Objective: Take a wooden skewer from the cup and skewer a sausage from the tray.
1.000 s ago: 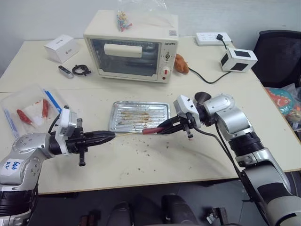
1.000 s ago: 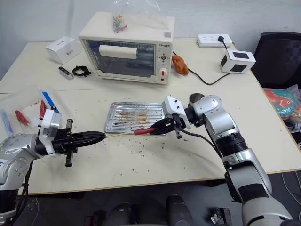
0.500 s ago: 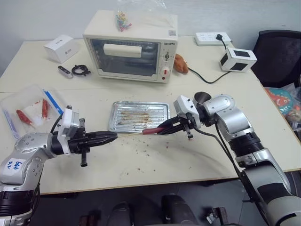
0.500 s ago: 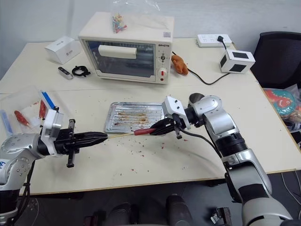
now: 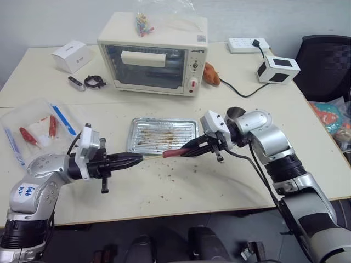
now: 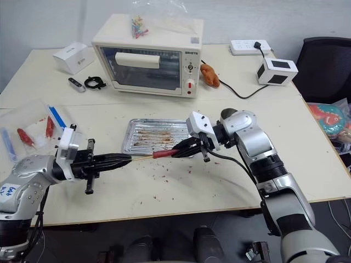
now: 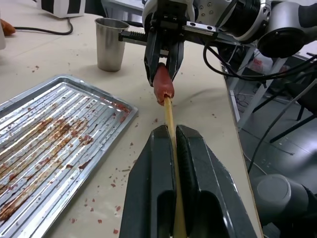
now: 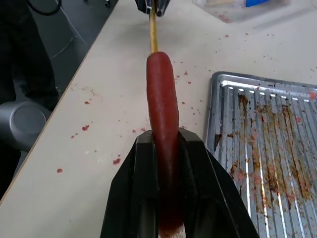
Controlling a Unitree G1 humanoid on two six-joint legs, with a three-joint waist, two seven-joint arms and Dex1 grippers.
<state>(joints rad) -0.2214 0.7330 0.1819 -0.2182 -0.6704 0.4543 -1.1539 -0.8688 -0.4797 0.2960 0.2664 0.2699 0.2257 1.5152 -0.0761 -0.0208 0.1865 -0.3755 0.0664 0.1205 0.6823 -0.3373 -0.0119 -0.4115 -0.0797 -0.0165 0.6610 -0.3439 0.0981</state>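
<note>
Left gripper (image 5: 138, 159) shifted inward, thin wooden skewer (image 7: 169, 115) entering glossy red sausage (image 8: 162, 119)

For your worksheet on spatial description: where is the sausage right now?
In the left eye view the sausage is held off the table in the right gripper, just in front of the tray, with the skewer entering its free end.

Glossy red sausage (image 8: 162, 121), pale tan skewer (image 7: 171, 124), silver ribbed brown-smeared tray (image 5: 137, 130).
</note>
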